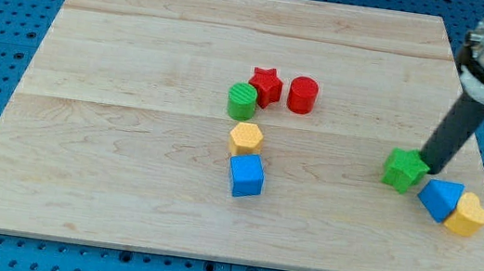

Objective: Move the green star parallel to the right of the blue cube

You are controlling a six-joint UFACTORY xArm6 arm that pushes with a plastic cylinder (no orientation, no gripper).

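Observation:
The green star (403, 170) lies at the view's right on the wooden board (141, 47). The blue cube (246, 175) sits near the board's middle, well to the star's left and slightly lower in the view. My tip (432, 167) rests just right of the green star, touching or almost touching its right side. The dark rod rises from it toward the view's top right.
A yellow hexagon (245, 139) sits just above the blue cube. A green cylinder (242, 101), red star (265, 86) and red cylinder (302, 96) cluster above it. A blue wedge-like block (440, 199) and a yellow block (467, 215) lie right below the star.

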